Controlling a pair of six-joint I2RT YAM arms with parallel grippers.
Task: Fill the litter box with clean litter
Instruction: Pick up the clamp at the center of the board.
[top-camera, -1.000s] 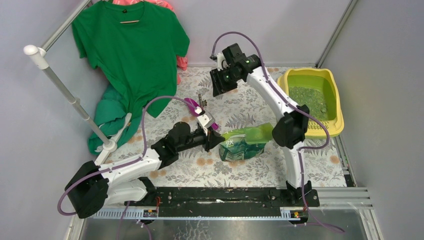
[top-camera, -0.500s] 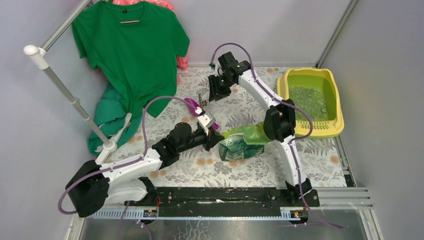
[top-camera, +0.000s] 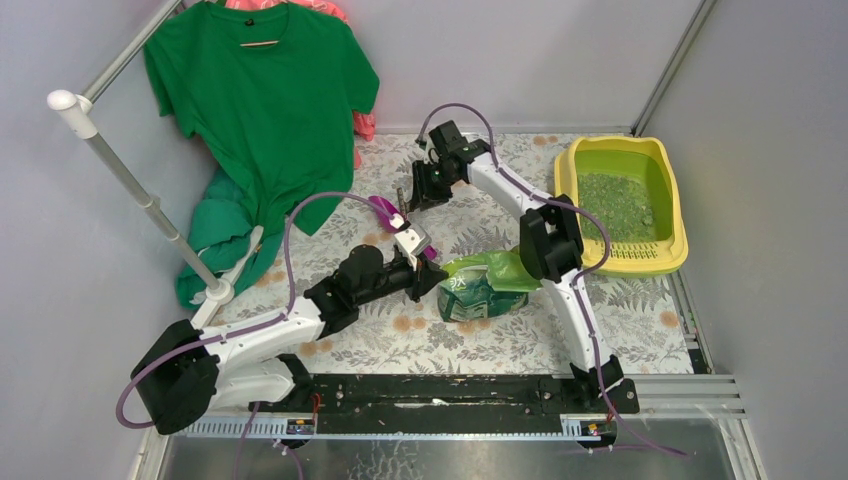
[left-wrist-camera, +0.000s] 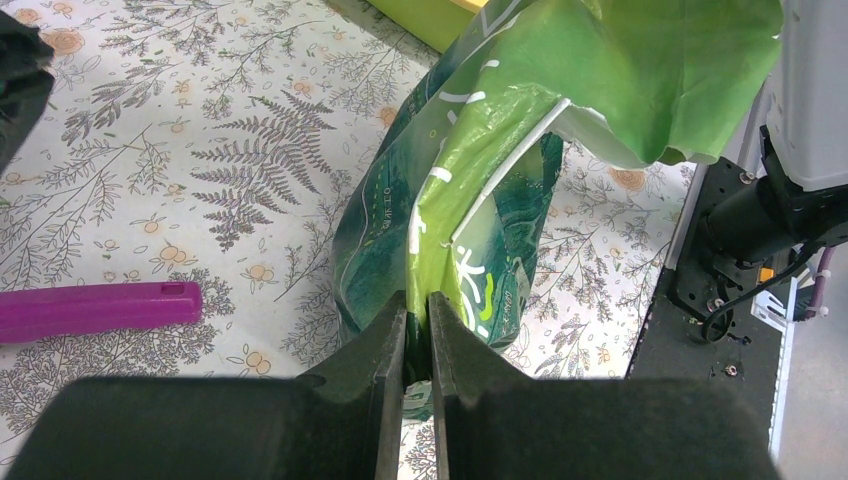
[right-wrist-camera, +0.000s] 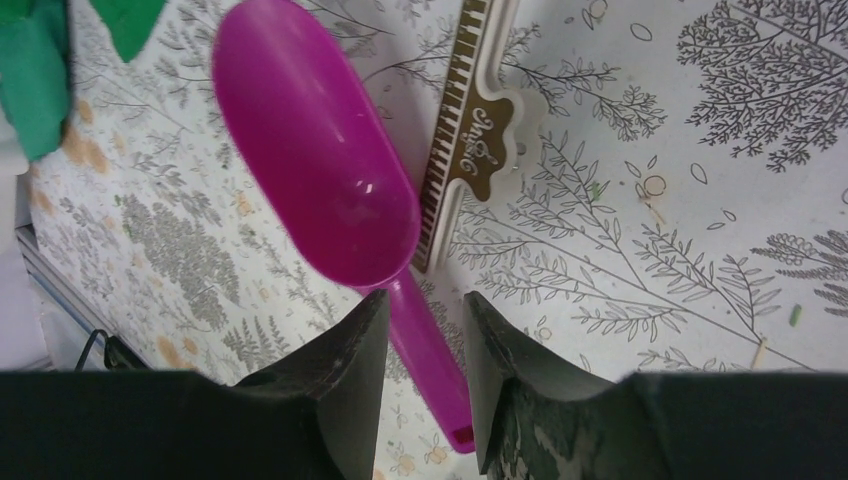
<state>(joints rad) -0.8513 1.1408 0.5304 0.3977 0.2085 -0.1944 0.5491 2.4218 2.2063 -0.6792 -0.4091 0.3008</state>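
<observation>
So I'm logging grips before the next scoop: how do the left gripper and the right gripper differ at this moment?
The left gripper is pinched shut on a fold of the green bag; the right gripper stands open, holding nothing. The left gripper reaches in from the side; the right gripper points down over the purple scoop, fingers astride its handle. Both have dark fingers.

White-shelled arms (top-camera: 255, 340) with black joints (top-camera: 548, 245) and looping purple cables (top-camera: 287, 240), bolted to a black base rail (top-camera: 450, 392).
</observation>
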